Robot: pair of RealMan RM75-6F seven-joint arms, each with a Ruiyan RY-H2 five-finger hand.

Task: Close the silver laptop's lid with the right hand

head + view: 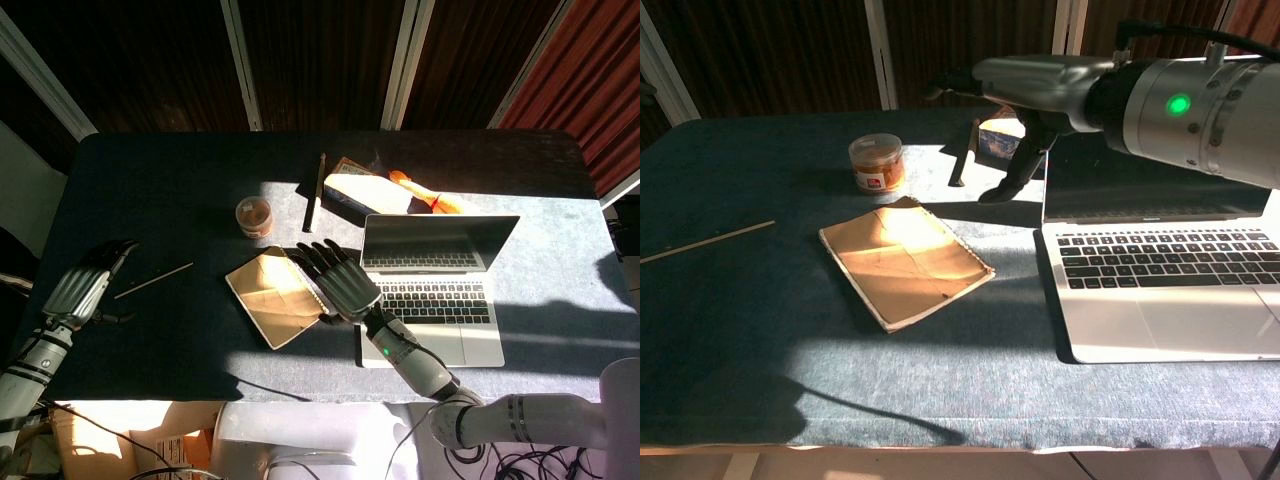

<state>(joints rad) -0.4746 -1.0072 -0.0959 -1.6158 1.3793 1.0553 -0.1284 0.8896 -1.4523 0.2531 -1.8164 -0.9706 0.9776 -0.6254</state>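
Observation:
The silver laptop point(440, 290) point(1170, 290) stands open right of the table's middle, screen upright and keyboard showing. My right hand point(338, 278) point(1025, 95) hovers just left of the laptop's left edge, above the table, fingers spread and holding nothing. It is raised to about the height of the screen's top in the chest view. My left hand point(85, 285) hovers at the table's left edge, fingers loosely extended and empty; the chest view does not show it.
A tan notebook point(275, 297) point(905, 262) lies left of the laptop under my right hand. A small clear-lidded jar point(254, 215) point(876, 163), a dark stick point(316, 192), a box point(365, 185) and a thin rod point(153, 280) point(705, 243) lie behind and left.

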